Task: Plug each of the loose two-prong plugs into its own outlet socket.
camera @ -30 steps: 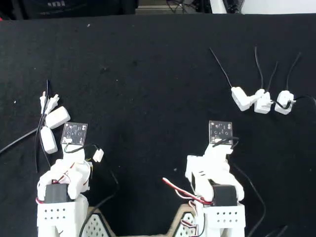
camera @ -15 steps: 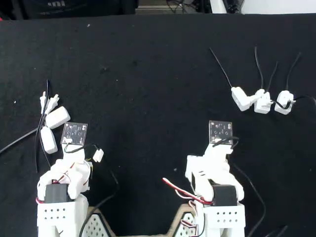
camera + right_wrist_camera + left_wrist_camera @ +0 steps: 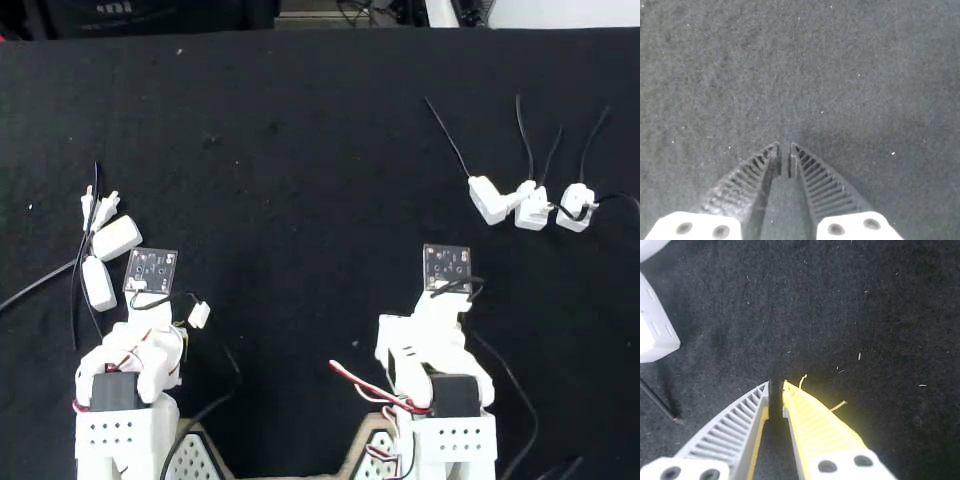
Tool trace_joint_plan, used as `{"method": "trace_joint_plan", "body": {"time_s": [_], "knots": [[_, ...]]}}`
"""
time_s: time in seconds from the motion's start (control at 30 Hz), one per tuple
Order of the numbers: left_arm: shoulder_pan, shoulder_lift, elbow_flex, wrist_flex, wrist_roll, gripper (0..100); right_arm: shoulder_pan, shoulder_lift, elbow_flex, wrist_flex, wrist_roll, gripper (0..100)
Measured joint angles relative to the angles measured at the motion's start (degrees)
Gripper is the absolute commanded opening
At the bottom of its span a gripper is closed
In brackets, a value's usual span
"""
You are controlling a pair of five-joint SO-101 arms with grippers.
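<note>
Arms parked; plugging not begun.
The left gripper (image 3: 776, 386) and right gripper (image 3: 784, 148) sit closed and empty at the black cloth table's (image 3: 300, 150) near edge, seemingly at rest; white plastic wired plugs (image 3: 530, 206) lie loose towards its right edge.

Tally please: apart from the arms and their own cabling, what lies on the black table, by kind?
White corded plugs, right cluster: 3
Small white corded plugs, left: 2
White outlet blocks, left: 2
Total: 7
</note>
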Motion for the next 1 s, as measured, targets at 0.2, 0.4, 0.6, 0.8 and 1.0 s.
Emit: {"method": "trace_joint_plan", "body": {"time_s": [0.2,0.4,0.6,0.8,1.0], "knots": [[0.0,0.0,0.0,0.0,0.0,6,0.0,0.0,0.0,0.0,0.0,3.7],[0.0,0.0,0.0,0.0,0.0,6,0.0,0.0,0.0,0.0,0.0,3.7],[0.4,0.0,0.0,0.1,0.0,6,0.0,0.0,0.0,0.0,0.0,3.7],[-0.3,0.0,0.0,-1.1,0.0,6,0.0,0.0,0.0,0.0,-0.2,3.7],[-7.5,-0.3,-6.0,-3.0,-0.1,11,-1.8,0.0,0.0,0.0,-0.2,3.9]]}}
